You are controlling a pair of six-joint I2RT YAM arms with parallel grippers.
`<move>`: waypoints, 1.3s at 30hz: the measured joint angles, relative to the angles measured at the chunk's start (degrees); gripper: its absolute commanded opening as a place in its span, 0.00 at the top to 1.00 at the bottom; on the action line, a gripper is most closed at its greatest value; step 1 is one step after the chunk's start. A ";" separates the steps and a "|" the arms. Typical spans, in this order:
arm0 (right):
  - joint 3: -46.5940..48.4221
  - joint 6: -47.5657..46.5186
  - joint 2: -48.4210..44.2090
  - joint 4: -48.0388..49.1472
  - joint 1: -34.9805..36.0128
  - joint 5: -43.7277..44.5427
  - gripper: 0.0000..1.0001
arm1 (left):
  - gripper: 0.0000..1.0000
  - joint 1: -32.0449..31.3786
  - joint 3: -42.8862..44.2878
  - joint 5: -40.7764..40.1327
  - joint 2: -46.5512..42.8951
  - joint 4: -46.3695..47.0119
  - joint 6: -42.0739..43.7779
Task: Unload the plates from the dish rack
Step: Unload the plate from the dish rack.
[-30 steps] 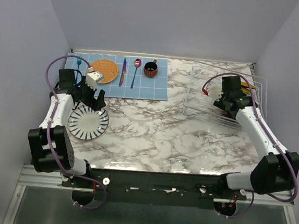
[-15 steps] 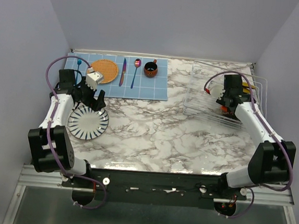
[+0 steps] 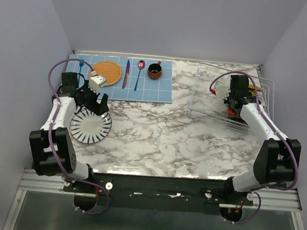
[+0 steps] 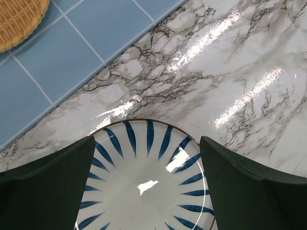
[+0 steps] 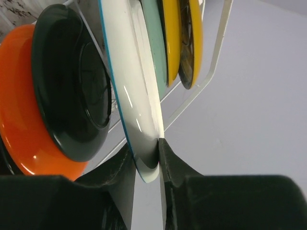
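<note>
The right gripper [image 5: 148, 146] pinches the rim of the white plate [image 5: 129, 81] standing among others in the dish rack [image 5: 219, 43], ready, I'd say, to lift it out, while the left gripper [image 4: 146, 141] hangs wide apart over the striped plate [image 4: 144, 187], already flat on the table [image 4: 230, 72].

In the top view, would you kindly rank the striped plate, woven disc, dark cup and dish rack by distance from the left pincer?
1. Striped plate, directly under the left pincer.
2. Woven disc, just behind it.
3. Dark cup, farther right on the blue mat.
4. Dish rack, far right.
</note>
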 measured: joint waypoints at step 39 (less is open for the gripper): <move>-0.74 -5.53 -11.13 5.14 -0.33 3.69 0.99 | 0.01 -0.13 -1.20 0.02 0.61 1.62 -1.49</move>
